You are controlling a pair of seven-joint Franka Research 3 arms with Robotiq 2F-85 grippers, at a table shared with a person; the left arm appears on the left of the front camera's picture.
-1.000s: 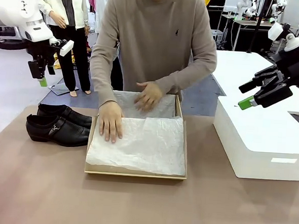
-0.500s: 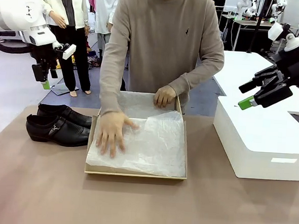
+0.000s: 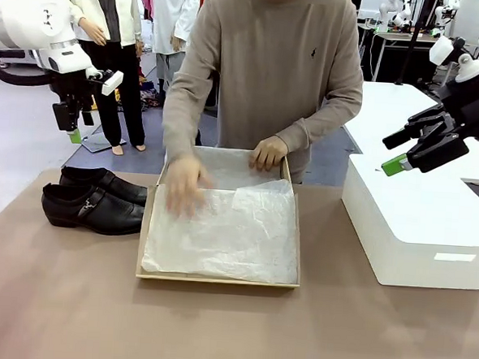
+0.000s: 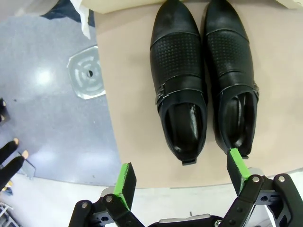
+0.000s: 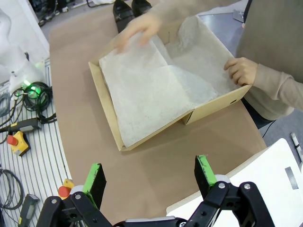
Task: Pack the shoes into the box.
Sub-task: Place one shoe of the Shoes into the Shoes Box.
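- The shoes (image 3: 96, 197) sit side by side on the bench (image 3: 230, 333), outside the box (image 3: 217, 279) and just beside its left wall, toes towards it.
- Both are glossy black, each with a strap and a small metal buckle on the side.
- The box lies open in the middle of the bench, lined with crumpled white tissue paper (image 3: 236, 236); no shoe is in it.
- The person across the bench leans over the box. One hand (image 3: 186, 184), blurred, is over the paper near the shoe side, and the other hand (image 3: 269, 153) rests at the far wall.
- The left end effector (image 3: 70, 128) hangs in the air above and behind the shoes, released, its green pads spread apart with nothing between them. From its wrist camera the pair lies straight below.
- The right end effector (image 3: 396, 152) is likewise released and grasps nothing. It hovers over the big white box (image 3: 415, 239) at the right side, well apart from the shoes.
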